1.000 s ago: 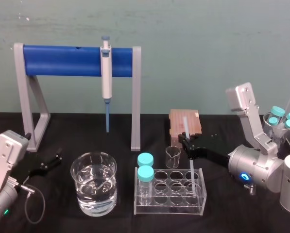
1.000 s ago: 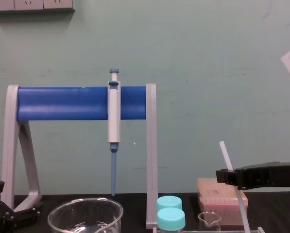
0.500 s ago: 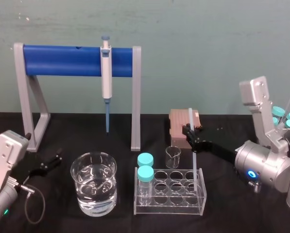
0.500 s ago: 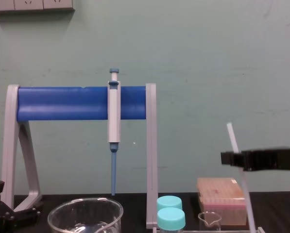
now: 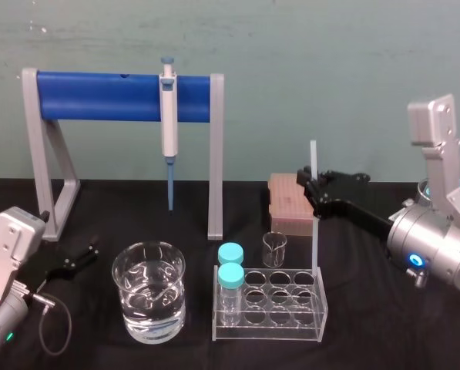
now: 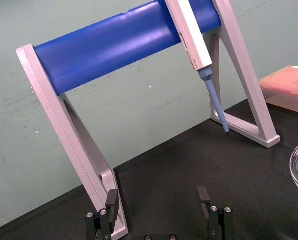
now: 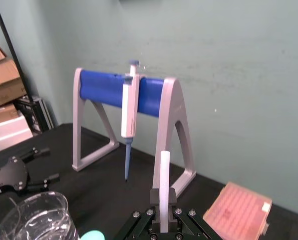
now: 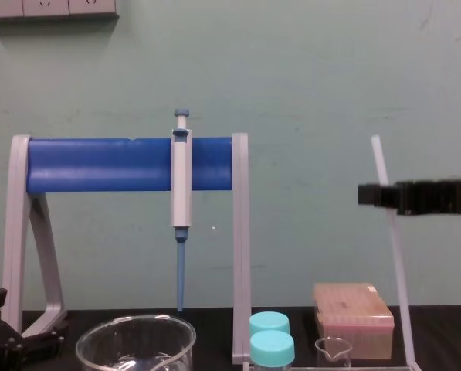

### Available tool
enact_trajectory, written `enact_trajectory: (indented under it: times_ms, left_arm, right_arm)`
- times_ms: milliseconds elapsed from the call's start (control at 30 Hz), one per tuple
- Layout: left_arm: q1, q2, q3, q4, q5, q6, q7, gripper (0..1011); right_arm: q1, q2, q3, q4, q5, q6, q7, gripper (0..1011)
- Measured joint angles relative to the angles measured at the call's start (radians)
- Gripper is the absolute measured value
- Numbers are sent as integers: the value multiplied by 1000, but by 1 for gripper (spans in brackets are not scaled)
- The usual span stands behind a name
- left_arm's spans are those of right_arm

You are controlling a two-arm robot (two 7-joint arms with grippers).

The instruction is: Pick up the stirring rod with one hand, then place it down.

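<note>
The stirring rod (image 5: 315,223) is a thin white translucent stick, held almost upright above the table. My right gripper (image 5: 314,190) is shut on it well above its middle. From the chest view the rod (image 8: 394,263) runs from high up down to the rack's top edge, and the black right gripper (image 8: 378,195) clamps it from the right. In the right wrist view the rod (image 7: 164,175) rises from between that gripper's (image 7: 163,202) fingers. My left gripper (image 5: 74,260) rests open on the table at the left, its fingers (image 6: 112,199) spread wide apart.
A clear tube rack (image 5: 270,304) with two teal-capped tubes (image 5: 230,277) stands under the rod. Nearby are a small beaker (image 5: 274,248), a pink tip box (image 5: 287,204), a water beaker (image 5: 149,290), and the blue stand (image 5: 110,96) holding the pipette (image 5: 168,116).
My right gripper has risen and moved slightly right with the rod. The rod has come up along the rack and now stands nearly upright. The left arm has not moved.
</note>
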Motion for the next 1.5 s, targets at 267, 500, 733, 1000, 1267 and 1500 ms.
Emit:
enact_trajectory:
  times_ms: [267, 500, 733, 1000, 1267, 1500]
  left_arm:
    - [0, 0, 0, 0, 0, 0, 0, 1005]
    - [0, 0, 0, 0, 0, 0, 0, 1005]
    - [0, 0, 0, 0, 0, 0, 0, 1005]
    - [0, 0, 0, 0, 0, 0, 0, 1005]
    - [0, 0, 0, 0, 0, 0, 0, 1005]
    - [0, 0, 0, 0, 0, 0, 0, 1005]
  right_arm:
    - [7, 10, 10, -33, 17, -33, 0, 79]
    - [27, -1, -7, -28, 32, -56, 9, 79]
    - [49, -7, -33, -13, 43, -65, 22, 79]
    - [53, -7, -38, -9, 43, -66, 25, 78]
    - [50, -7, -36, -10, 43, -65, 24, 78]
    - [50, -7, -34, -11, 43, -65, 24, 79]
